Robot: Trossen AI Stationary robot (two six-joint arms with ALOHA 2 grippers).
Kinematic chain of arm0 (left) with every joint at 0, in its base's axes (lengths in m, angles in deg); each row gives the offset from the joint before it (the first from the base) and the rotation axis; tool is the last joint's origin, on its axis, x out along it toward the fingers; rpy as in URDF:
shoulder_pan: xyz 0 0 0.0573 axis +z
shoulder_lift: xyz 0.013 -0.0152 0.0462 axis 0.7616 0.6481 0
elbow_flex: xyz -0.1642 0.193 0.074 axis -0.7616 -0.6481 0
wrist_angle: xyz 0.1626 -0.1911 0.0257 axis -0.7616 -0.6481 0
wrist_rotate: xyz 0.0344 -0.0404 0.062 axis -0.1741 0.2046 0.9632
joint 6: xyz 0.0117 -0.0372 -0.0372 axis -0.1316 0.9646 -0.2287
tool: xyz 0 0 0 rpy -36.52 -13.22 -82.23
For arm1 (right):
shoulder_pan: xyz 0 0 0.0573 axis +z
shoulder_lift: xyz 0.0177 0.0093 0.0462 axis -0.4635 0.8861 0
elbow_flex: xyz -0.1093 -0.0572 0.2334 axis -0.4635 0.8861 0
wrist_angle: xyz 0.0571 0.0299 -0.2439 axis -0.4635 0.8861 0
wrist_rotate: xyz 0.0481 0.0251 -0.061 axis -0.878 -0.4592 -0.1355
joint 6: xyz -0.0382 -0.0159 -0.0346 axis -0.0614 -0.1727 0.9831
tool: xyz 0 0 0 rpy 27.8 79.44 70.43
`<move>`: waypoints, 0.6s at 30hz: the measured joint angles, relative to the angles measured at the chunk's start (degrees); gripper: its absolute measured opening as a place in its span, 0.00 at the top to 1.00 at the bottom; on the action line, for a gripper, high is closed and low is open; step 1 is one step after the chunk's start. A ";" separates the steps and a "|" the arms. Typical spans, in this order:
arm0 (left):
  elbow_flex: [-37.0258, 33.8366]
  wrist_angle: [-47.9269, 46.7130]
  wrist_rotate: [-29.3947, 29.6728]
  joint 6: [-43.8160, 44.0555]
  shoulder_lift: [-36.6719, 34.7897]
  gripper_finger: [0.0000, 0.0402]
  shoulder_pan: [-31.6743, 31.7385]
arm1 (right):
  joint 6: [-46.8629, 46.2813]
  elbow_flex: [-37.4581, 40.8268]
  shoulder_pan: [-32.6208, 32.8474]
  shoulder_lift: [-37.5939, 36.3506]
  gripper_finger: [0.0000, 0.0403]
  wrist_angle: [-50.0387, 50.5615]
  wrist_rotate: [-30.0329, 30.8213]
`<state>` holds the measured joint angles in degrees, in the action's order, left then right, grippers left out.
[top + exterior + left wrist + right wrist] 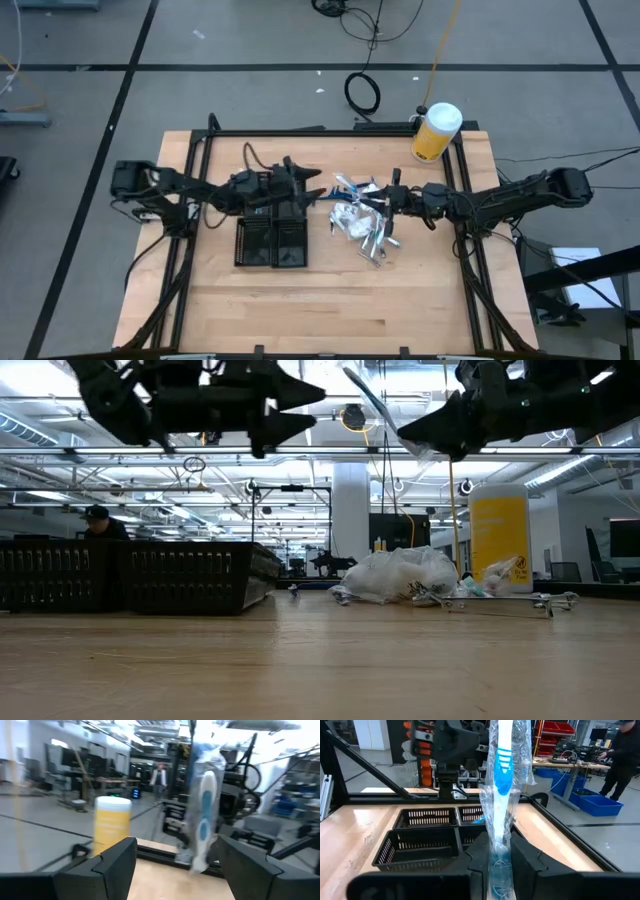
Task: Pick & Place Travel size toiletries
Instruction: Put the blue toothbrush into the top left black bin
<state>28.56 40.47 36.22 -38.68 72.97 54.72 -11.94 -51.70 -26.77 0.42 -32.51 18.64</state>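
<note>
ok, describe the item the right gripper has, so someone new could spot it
Start at the yellow jar at the table's far edge, then go to the pile of toiletries mid-table. Above it, the right gripper pinches a white-and-blue toothbrush in a clear wrapper, standing upright; it is the only item off the table.

Bare wood fills the lower frame of the wooden table (pixel 330 310); mid-frame, the black slotted plastic tray (pixel 272 240) and heap of clear-wrapped toiletries (pixel 358 222) block passage.

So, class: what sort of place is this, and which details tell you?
Probably a robotics lab or workshop. A wooden table sits in a metal frame on a taped floor with loose cables; beyond it are exposed ceiling ducts, equipment benches and blue storage bins.
</note>
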 joint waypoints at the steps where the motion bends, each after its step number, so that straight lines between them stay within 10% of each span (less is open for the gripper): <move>1: 1.34 0.01 -1.42 0.12 1.30 0.33 -0.01 | 0.04 0.00 0.00 0.22 0.90 -0.37 0.00; 18: 18.04 -4.36 -6.25 -4.50 14.28 0.33 -1.24 | -0.31 0.00 0.02 0.48 0.90 -2.00 -2.80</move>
<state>46.60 36.11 29.97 -43.18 87.25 53.48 -12.24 -51.70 -26.75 0.90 -34.51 15.84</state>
